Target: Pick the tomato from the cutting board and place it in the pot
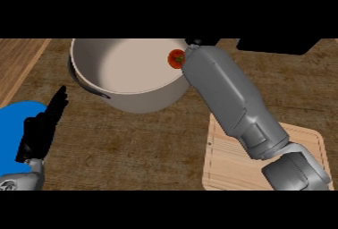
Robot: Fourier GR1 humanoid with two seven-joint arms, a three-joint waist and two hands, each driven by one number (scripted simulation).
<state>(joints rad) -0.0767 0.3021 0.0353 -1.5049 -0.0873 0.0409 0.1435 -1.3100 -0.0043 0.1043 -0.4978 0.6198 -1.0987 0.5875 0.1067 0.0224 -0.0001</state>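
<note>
Nearest to us, at the lower right, our right forearm (pixel 228 98) rises from the bottom edge and stretches up and leftward over the cutting board (pixel 228 172), a pale wooden slab with a groove round its border, lying on the brown wooden counter (pixel 132 147). That arm ends at the rim of the pot (pixel 125 74), a big cream-coloured one with a dark handle on its left side, standing at the top middle of the counter. Our right hand (pixel 193 42) is almost wholly hidden behind its own wrist; only a dark bit shows at the top, so we cannot tell whether its fingers are curled or straight. The tomato (pixel 176 58), red with a small green stem, shows just at the end of that arm, over the pot's right inner edge and within its opening; whether it hangs in the hand or touches the wall we cannot tell. At the left, our left hand (pixel 41 127) rests with its fingers straight and together, pointing upward, above a blue shape (pixel 13 129) at the left edge.
</note>
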